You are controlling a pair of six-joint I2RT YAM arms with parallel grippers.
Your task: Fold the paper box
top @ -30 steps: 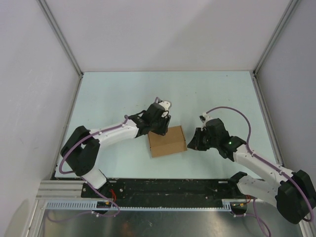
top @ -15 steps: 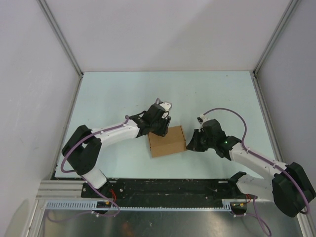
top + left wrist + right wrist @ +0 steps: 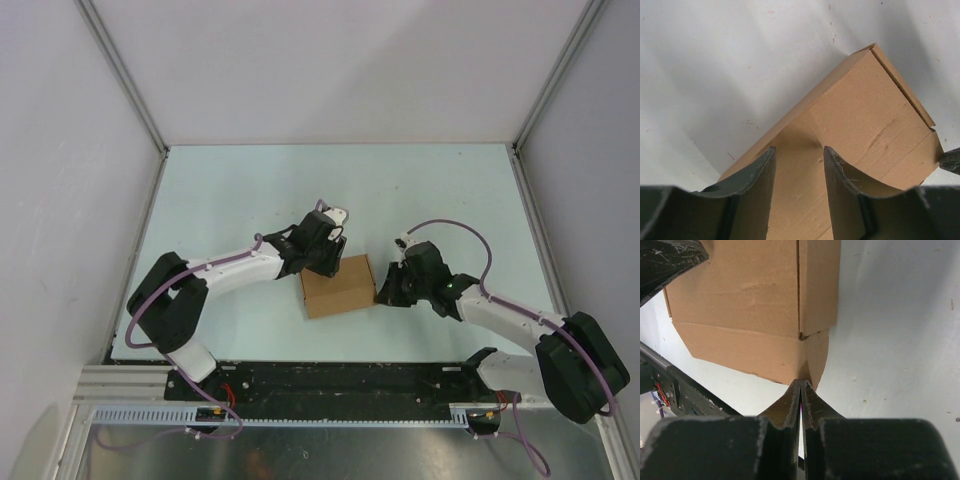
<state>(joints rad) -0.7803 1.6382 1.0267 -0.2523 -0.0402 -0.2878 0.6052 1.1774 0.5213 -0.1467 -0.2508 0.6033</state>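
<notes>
Only one paper box [image 3: 340, 287] is on the pale table [image 3: 420, 190] — a closed brown cardboard block lying flat near the front edge, between the two arms. Two grippers are at it, one from each side.

The left gripper [image 3: 325, 262] is over the box's far left corner. In its wrist view its two fingers [image 3: 757, 175] stand partly apart with the box's top face [image 3: 865, 115] showing between them. Nothing is clamped between them, and whether the tips press on the cardboard is hard to tell.

The right gripper [image 3: 382, 290] is at the box's right side. Its wrist view shows both fingers [image 3: 790, 405] pressed together, only a thin seam left between them. The tips meet the lower corner of the box [image 3: 740, 295], where one side flap ends. They seem to hold nothing.

From above, the left gripper covers the corner under it, and the right gripper's fingers cannot be made out singly. The left wrist view cuts the box off at the bottom edge, and one small dark shape [image 3: 952, 160] at the right border is too cropped to identify. In the right wrist view the box runs out past the top edge — a dark blurred mass [image 3: 665, 260] fills the upper left corner.
</notes>
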